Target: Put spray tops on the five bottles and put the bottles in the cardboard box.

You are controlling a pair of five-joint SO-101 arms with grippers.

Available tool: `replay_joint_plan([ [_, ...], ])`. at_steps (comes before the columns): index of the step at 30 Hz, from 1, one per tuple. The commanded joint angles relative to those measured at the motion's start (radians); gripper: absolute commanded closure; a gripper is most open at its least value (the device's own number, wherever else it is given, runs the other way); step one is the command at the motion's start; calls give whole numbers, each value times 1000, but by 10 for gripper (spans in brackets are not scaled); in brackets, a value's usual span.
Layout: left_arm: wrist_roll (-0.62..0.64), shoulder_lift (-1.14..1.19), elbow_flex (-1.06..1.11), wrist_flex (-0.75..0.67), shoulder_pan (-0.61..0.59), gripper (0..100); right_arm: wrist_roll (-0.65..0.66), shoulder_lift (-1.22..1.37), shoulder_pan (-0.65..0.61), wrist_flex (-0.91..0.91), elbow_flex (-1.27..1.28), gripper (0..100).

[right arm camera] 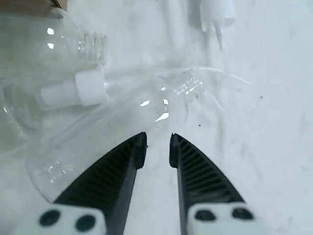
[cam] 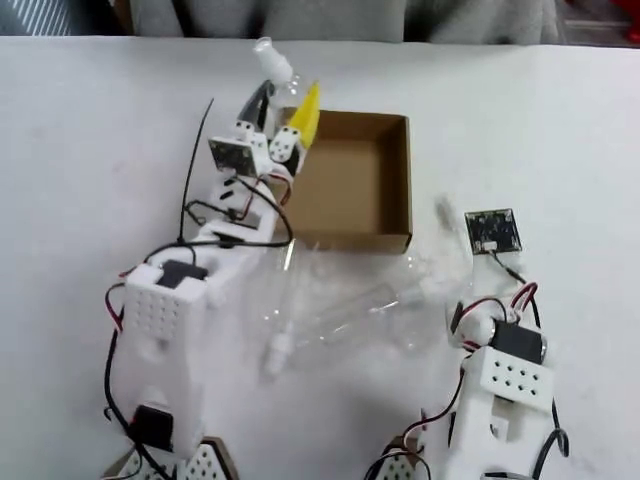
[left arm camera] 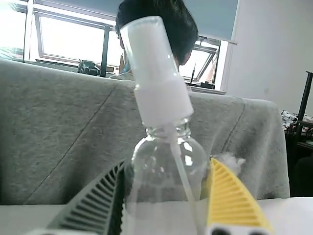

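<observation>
Nearest, by the front edge of the white table (cam: pixel 560 120): the right gripper (right arm camera: pixel 156 144) has its black jaws a narrow slit apart with nothing between them. It hangs over several clear plastic bottles (cam: pixel 350 312) lying on their sides between the two arm bases. A loose white spray top (cam: pixel 276 350) lies beside them on the left arm's side. At least one bottle neck is bare.

Mid-table: an open brown cardboard box (cam: pixel 350 180), no bottles seen inside.

Farthest: the left gripper (left arm camera: pixel 166 178), one black jaw and one yellow, is clamped on the body of a clear round bottle (left arm camera: pixel 164 147). A white spray top (left arm camera: pixel 155 73) sits on its neck, leaning a little.

In the high view this bottle is held raised just outside the box's far-left corner. Its long axis runs on from the gripper toward the table's far edge. The box opening lies to the right and back toward the arm bases.

The left arm is the farther one. The likely move is a short swing over the box's left wall, then release.
</observation>
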Motion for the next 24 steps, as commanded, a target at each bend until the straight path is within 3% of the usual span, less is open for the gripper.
replay_joint_plan([
  [1, 11, 44, -141, -29, -22, 951, 11, 8, 4, -15, 11, 933],
  [6, 11, 101, -190, -26, -27, 951, 11, 8, 4, -15, 11, 933],
  [14, 9, 148, -265, 92, -30, 951, 12, 8, 4, -15, 12, 933],
  [24, 9, 216, -301, 97, -31, 951, 12, 8, 4, -28, 21, 933],
])
